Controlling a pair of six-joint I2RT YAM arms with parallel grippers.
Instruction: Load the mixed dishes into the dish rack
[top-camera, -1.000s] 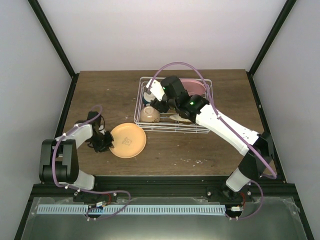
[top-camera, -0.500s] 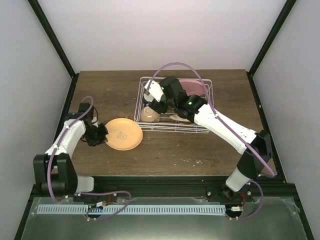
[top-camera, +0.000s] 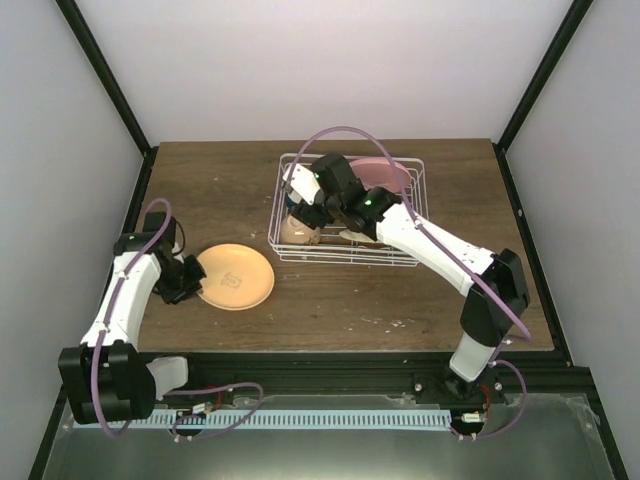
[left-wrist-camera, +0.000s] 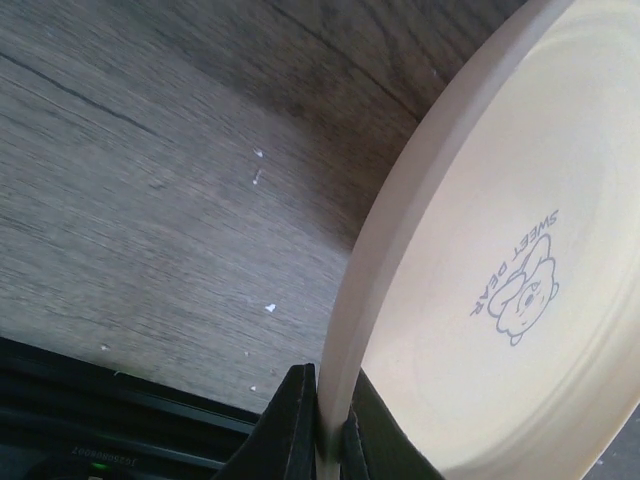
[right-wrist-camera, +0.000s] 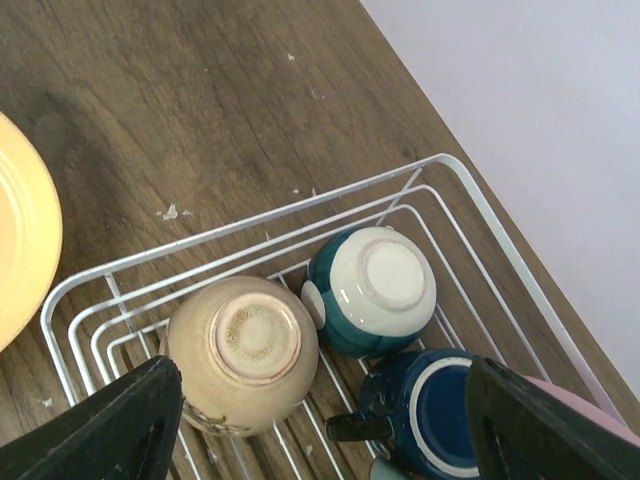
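The left gripper (left-wrist-camera: 322, 432) pinches the tan-yellow plate (left-wrist-camera: 500, 230) at its left rim; likely rigid, slick, breakable. The right gripper (right-wrist-camera: 320, 400) gapes wide.

This looks like a robot test lab, not a home, for the wooden table (top-camera: 330, 300) under the right gripper (right-wrist-camera: 325, 420) stands inside plain white walls (top-camera: 300, 60) and black posts (top-camera: 100, 75), with robot arms (top-camera: 440, 250) bolted to a black rail (top-camera: 320, 365) and purple cables (top-camera: 345, 130) looping over them.
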